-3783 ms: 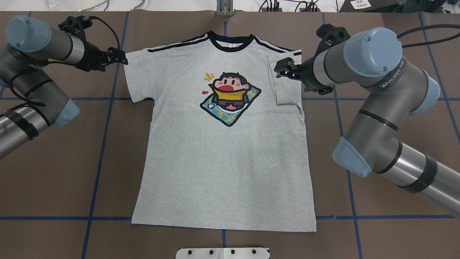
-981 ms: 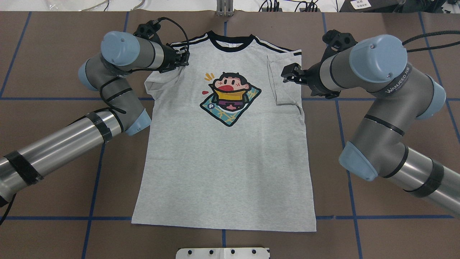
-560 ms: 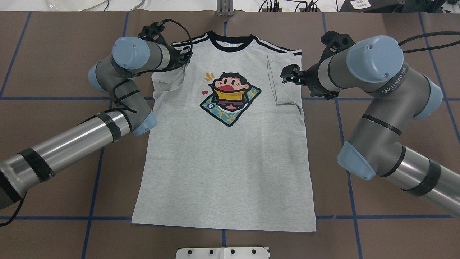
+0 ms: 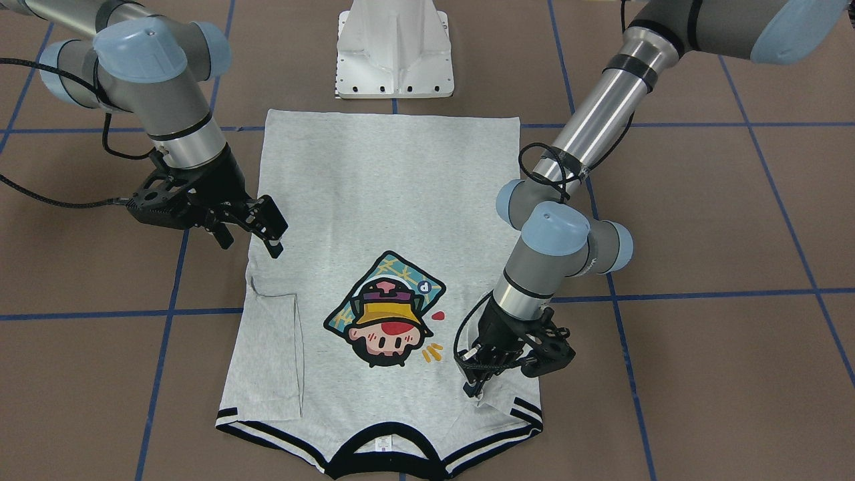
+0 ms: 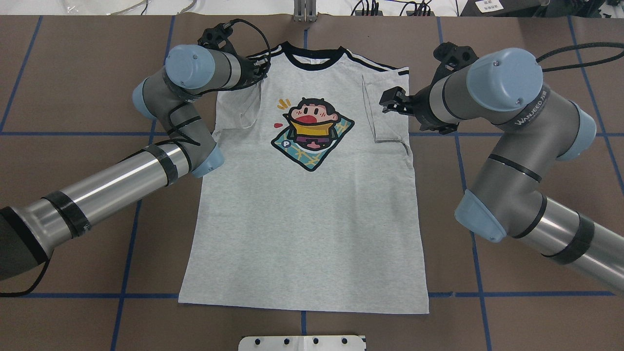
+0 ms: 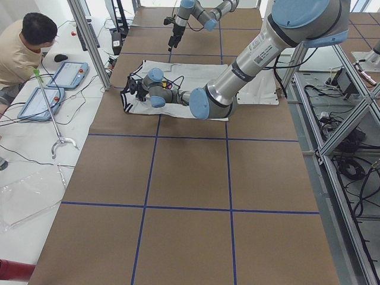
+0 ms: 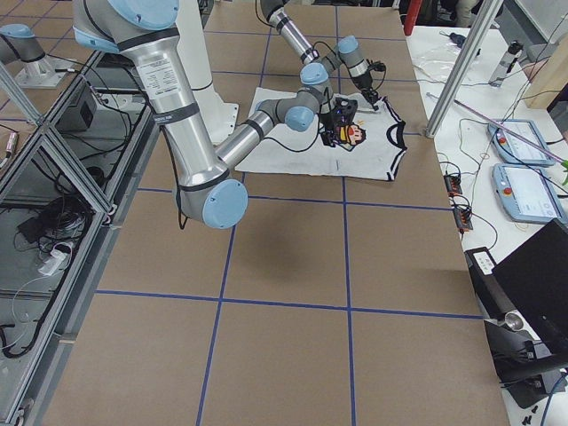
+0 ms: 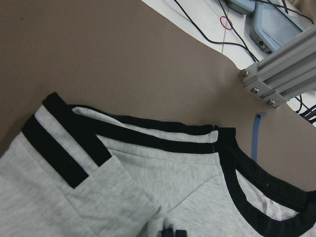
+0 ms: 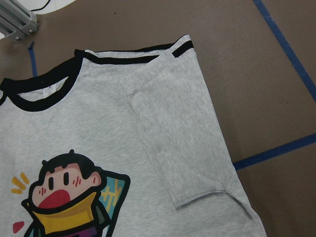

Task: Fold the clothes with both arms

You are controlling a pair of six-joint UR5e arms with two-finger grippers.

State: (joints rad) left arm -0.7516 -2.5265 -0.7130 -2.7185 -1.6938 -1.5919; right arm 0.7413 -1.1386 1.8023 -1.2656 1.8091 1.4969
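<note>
Pinching the T-shirt [image 5: 302, 219] sleeve [image 5: 237, 109] shut, the left gripper [image 4: 473, 382] fingers risk a crooked fold if cloth slips, while the right gripper [image 4: 274, 234] fingers hang open.

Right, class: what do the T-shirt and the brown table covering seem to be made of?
The T-shirt looks like soft knit fabric, probably cotton jersey, matte heather grey: it creases limply. The table covering looks like matte paper or card, no sheen.

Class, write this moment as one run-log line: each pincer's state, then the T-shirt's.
left pincer: shut on left sleeve, drawn over T-shirt | right pincer: open, near folded right sleeve | T-shirt: flat, print up
</note>
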